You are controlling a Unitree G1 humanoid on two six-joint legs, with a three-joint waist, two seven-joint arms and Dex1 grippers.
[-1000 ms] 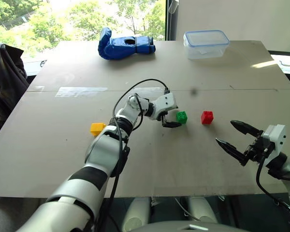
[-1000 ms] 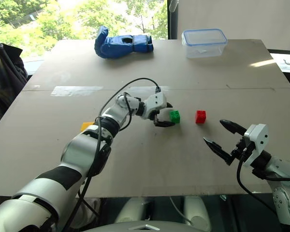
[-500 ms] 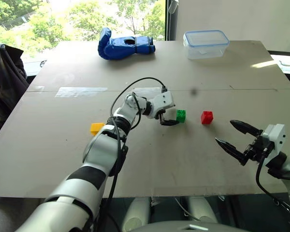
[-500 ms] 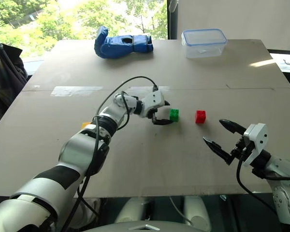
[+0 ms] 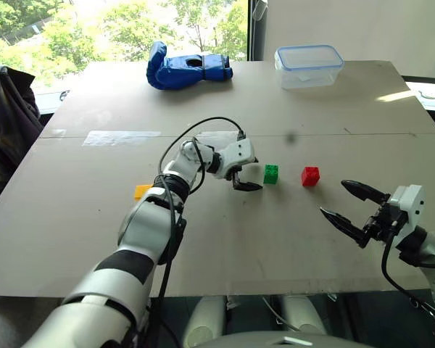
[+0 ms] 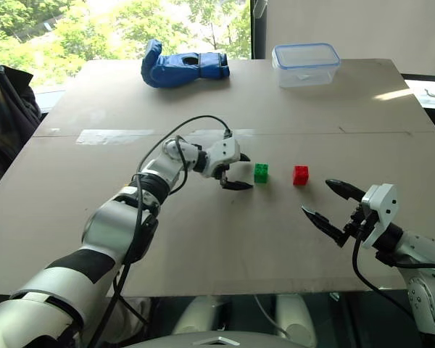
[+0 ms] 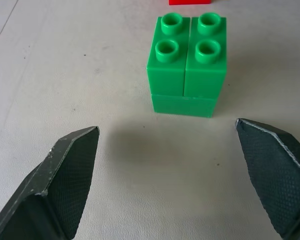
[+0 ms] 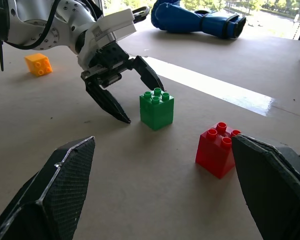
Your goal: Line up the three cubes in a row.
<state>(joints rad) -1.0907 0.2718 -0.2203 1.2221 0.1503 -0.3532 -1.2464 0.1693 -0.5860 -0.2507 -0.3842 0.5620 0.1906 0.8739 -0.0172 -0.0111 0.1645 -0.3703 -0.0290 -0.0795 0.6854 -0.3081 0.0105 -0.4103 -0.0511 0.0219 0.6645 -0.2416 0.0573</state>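
Observation:
Three studded cubes stand on the brown table. The green cube and the red cube sit side by side near the middle, a small gap between them. The yellow cube lies apart to the left, partly behind my left forearm. My left gripper is open just left of the green cube, not touching it; in the left wrist view the green cube stands beyond the spread fingers. Nothing is held by my right gripper, which hovers open at the front right, pointing toward the cubes.
A blue glove and a clear lidded container lie along the table's far edge. A strip of clear tape is stuck to the left part of the table. A dark garment hangs beside the table's left edge.
My left gripper has drawn back to the left from around the green cube, which stays standing on the table. The right gripper has shifted slightly to the left.

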